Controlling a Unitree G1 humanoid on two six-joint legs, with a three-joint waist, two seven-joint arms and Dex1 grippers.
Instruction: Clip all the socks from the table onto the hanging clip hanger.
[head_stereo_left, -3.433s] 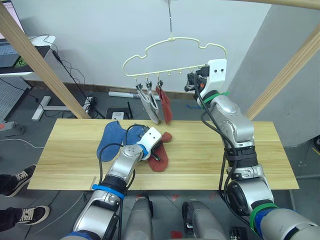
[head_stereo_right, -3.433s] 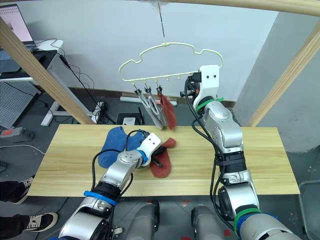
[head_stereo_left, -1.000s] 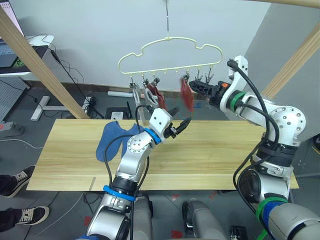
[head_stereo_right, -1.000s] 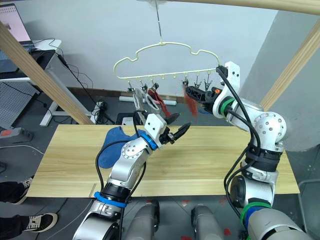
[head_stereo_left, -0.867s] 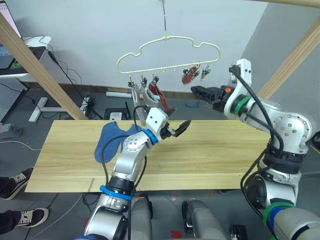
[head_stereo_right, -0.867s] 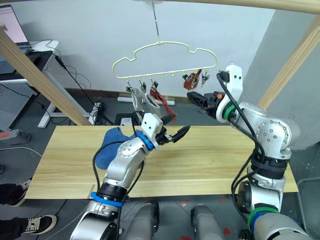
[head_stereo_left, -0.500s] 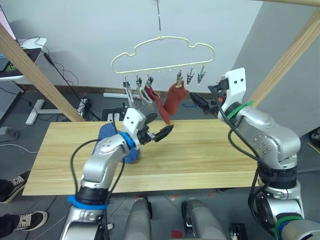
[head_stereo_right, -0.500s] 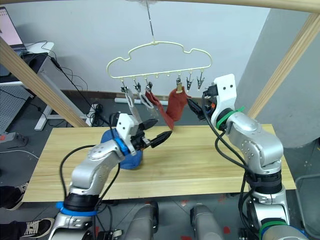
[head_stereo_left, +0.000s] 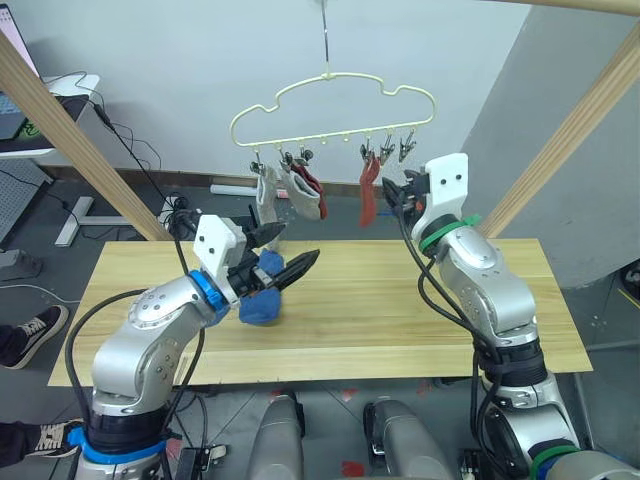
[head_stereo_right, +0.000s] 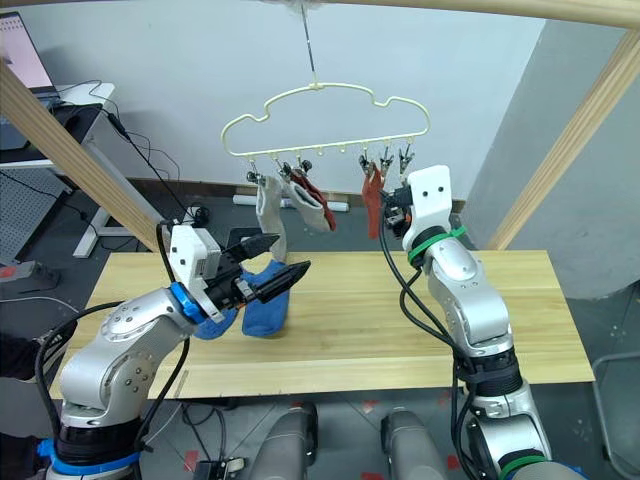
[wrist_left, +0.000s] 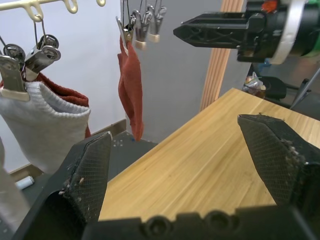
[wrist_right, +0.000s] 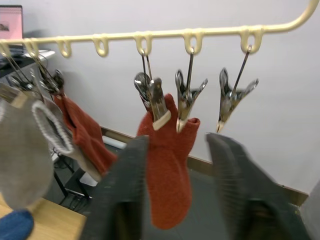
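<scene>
Four socks hang from the hanger, and the blue socks wait on the table at 6 o'clock from your spread, empty left gripper. They look soft and floppy, so you'd best pinch one by the cuff. Your right gripper is spread too, just beside the red sock.

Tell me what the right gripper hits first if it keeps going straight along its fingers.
Most likely the rust-red sock it faces: in the right wrist view it hangs from a clip on the clip hanger, centred between the open fingers of the right gripper. Depth is unclear; past it, the wall.
</scene>
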